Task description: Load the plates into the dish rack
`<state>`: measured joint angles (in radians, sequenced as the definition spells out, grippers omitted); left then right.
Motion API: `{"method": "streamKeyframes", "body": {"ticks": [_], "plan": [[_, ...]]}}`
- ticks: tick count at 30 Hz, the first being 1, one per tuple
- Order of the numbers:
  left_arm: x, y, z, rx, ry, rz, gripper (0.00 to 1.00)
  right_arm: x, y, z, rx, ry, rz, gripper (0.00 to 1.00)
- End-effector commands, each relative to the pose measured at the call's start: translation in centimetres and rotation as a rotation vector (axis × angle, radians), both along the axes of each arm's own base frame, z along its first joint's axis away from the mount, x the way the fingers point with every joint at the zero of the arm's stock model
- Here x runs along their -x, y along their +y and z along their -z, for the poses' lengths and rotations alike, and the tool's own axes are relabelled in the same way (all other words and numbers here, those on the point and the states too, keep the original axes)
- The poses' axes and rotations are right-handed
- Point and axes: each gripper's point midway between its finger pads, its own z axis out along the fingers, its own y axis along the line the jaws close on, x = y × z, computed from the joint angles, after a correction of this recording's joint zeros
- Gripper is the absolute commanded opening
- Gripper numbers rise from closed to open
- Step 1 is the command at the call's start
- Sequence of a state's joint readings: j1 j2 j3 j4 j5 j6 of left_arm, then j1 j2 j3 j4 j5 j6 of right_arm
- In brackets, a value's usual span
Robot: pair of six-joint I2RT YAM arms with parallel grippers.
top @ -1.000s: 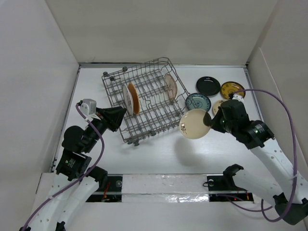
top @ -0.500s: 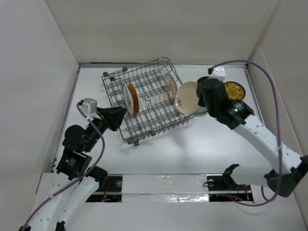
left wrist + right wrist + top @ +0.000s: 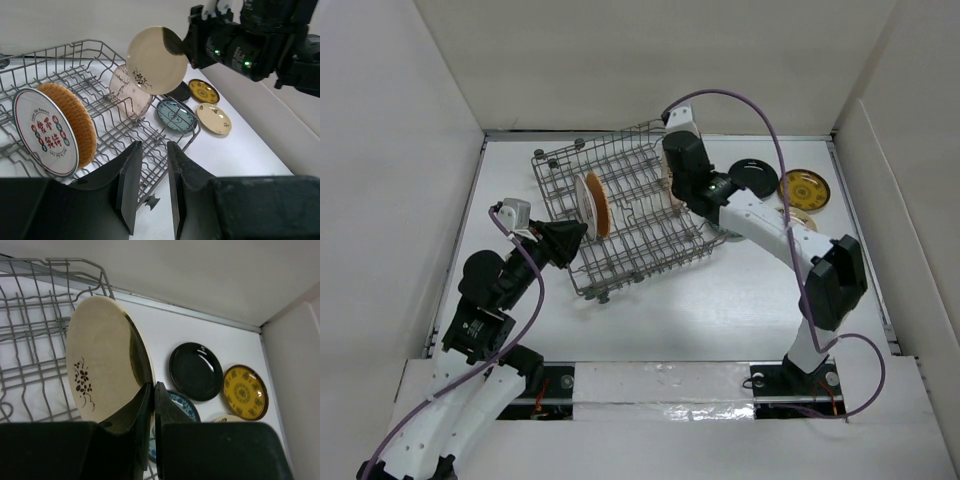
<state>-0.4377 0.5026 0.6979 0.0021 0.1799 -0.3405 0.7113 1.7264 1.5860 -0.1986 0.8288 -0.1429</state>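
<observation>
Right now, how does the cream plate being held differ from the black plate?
The cream plate is held on edge over the dish rack; the black plate lies flat on the table. The cream one bears a flower sprig; the black one is plain, glossy. Both are round.

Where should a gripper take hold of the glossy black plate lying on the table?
Probably its raised rim, pinched from above with one finger inside. The black plate lies flat, and its far rim is freest: the teal plate crowds the near side.
</observation>
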Motion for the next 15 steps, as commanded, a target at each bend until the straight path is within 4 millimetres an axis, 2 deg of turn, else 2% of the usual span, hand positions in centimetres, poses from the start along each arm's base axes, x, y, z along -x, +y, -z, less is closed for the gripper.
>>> {"method": "streamKeyframes", "body": {"ticks": [1, 5, 10, 15], "plan": [[-0.1, -0.2, -1.2, 0.004, -0.04, 0.006, 0.24, -1.1, 1.9, -3.9, 0.034, -0.142, 0.039, 0.0], [-0.2, -0.2, -1.1, 0.002, -0.037, 0.006, 0.24, -1.8, 3.5, -2.7, 0.092, -0.141, 0.045, 0.0], [-0.3, -0.4, -1.0, 0.001, -0.031, 0.01, 0.24, -2.6, 4.1, -1.2, 0.13, -0.121, 0.054, 0.0], [-0.5, -0.4, -0.6, -0.006, -0.021, 0.007, 0.24, -3.0, 4.2, 1.5, 0.16, -0.086, 0.077, 0.0]]}}
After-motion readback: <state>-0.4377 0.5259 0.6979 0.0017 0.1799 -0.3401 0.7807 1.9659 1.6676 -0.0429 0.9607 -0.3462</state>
